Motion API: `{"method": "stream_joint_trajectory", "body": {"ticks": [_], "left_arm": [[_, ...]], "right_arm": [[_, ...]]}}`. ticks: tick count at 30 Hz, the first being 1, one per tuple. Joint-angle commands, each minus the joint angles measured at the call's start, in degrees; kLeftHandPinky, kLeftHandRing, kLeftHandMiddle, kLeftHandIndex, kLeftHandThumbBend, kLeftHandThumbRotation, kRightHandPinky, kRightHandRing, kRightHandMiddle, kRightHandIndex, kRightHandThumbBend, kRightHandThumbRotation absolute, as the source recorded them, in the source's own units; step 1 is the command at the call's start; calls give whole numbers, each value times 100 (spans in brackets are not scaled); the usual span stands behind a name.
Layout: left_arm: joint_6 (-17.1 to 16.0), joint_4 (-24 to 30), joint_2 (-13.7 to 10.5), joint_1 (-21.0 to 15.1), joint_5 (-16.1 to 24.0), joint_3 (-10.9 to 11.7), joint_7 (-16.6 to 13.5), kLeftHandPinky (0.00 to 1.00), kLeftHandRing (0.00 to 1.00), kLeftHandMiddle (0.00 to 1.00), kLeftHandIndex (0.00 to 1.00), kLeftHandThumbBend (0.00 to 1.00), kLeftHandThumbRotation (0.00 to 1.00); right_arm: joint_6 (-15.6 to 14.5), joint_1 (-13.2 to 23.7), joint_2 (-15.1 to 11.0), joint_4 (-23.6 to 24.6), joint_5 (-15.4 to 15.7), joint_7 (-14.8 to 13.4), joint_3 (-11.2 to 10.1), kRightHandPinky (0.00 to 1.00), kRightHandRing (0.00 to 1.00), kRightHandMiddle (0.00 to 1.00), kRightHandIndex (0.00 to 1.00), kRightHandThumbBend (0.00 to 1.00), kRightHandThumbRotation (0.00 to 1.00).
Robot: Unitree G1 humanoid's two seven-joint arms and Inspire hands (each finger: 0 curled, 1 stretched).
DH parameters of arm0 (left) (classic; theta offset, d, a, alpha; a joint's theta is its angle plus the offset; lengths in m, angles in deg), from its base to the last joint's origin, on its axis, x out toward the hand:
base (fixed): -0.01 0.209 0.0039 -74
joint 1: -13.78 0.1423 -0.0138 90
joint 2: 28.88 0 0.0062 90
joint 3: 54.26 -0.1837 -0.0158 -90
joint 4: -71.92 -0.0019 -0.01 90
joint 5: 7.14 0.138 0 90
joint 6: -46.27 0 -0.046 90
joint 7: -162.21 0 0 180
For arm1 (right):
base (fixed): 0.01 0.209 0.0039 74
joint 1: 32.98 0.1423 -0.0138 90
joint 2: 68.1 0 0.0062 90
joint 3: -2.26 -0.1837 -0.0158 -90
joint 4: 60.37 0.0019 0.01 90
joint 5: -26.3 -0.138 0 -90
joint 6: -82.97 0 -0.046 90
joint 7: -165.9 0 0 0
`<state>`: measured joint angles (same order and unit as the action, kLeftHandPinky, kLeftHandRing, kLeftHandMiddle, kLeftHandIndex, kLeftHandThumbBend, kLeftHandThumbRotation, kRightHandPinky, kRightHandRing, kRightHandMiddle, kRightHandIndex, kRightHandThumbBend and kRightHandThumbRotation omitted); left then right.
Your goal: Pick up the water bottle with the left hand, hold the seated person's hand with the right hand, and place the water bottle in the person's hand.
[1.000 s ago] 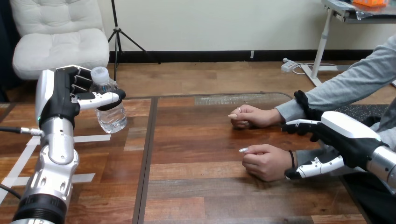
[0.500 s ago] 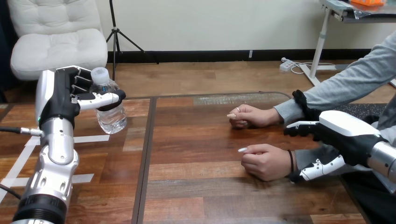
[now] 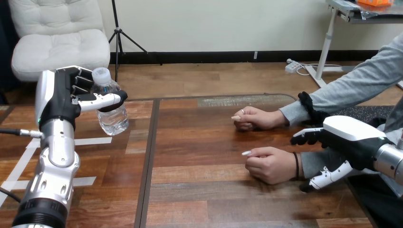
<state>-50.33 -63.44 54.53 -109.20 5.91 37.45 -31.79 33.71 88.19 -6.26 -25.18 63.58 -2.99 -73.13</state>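
Bottle (image 3: 112, 107), one, in left robot hand (image 3: 66, 97), person's hands (image 3: 268, 164), two

No legible text, no labels, no numbers

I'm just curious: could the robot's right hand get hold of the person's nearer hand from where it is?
Probably yes: the right hand is open beside the wrist of the person's nearer hand, with nothing between them.

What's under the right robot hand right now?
The person's grey-sleeved forearm, just behind the person's nearer hand. The right robot hand covers the rest of the sleeve, so whether the two touch can't be seen.
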Motion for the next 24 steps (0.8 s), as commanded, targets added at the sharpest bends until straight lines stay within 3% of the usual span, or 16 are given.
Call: {"method": "stream_joint_trajectory", "body": {"ticks": [1, 24], "left_arm": [[-45, 431, -126, -243, -32, 118, -15, 34, 40, 45, 47, 75, 0], [-166, 434, -168, -216, -23, 139, 33, 32, 38, 44, 46, 75, 0]], "right_arm": [[-7, 591, -193, -71, 84, -189, 82, 72, 81, 83, 82, 100, 43], [-253, 815, -84, -371, 262, -321, 421, 69, 79, 80, 78, 100, 25]]}}
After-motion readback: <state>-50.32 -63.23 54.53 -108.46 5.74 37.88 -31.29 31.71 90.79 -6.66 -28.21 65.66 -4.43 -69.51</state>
